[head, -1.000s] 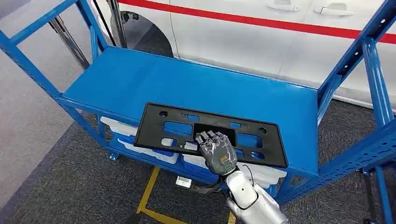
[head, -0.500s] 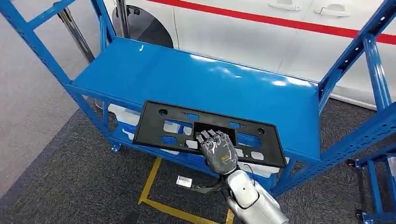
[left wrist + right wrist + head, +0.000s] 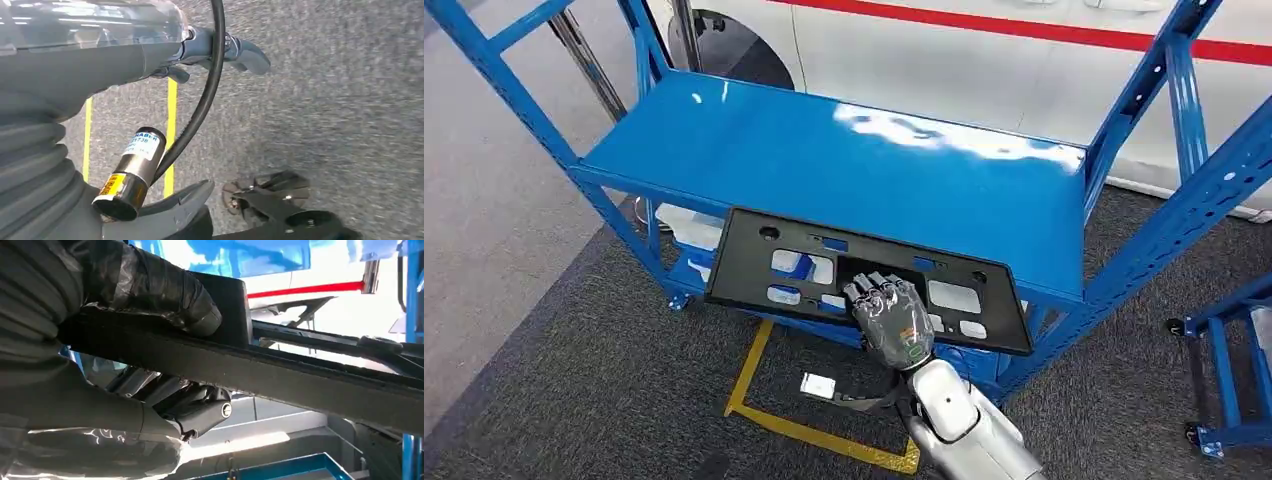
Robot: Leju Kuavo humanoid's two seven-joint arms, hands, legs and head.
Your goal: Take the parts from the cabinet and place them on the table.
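A flat black plastic part (image 3: 874, 262) with several cut-outs hangs level over the front edge of the blue cabinet shelf (image 3: 824, 160). My right hand (image 3: 894, 320) grips its near edge at the middle. In the right wrist view the thumb (image 3: 190, 305) presses on one face of the part (image 3: 300, 380), with the darker fingers (image 3: 200, 410) curled against the other. My left hand (image 3: 165, 210) hangs above the carpet. Its thumb and fingers are apart and hold nothing.
A white car with a red stripe (image 3: 984, 50) stands behind the cabinet. White parts (image 3: 689, 225) lie on the lower shelf. Yellow tape (image 3: 814, 430) marks the grey carpet. Another blue frame (image 3: 1224, 400) stands at the right.
The whole view has shifted, so the camera has moved. The black part, still in my right hand, has come off the shelf and now overhangs its front edge more.
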